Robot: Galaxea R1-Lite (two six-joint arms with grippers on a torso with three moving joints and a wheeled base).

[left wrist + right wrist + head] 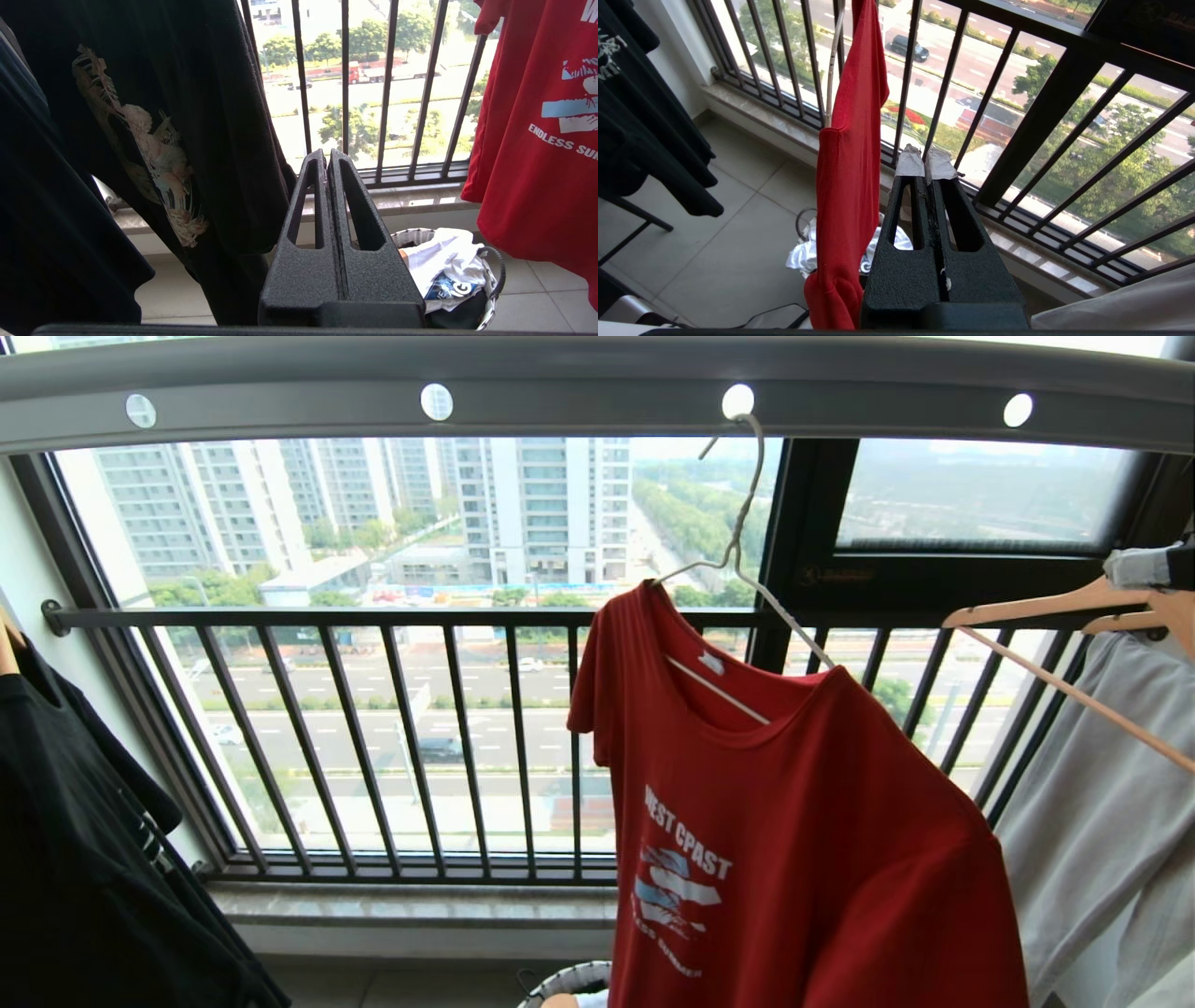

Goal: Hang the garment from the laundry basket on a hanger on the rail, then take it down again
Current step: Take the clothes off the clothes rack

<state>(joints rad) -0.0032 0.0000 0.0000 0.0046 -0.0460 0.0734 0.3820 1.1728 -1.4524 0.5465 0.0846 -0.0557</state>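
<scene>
Soft, light garment (794, 840), probably slippery on thin hanger (747, 574); best taken at hanger's neck. Right hand (927, 163) closed, empty.

The T-shirt (794, 821) hangs on the wire hanger (738, 546), hooked in a hole of the overhead rail (579, 392), before the window railing (420, 737). Below it the basket (490, 275) stands on the floor, a dark shirt (84, 859) hanging left, wooden hangers (1055, 607) right.
</scene>
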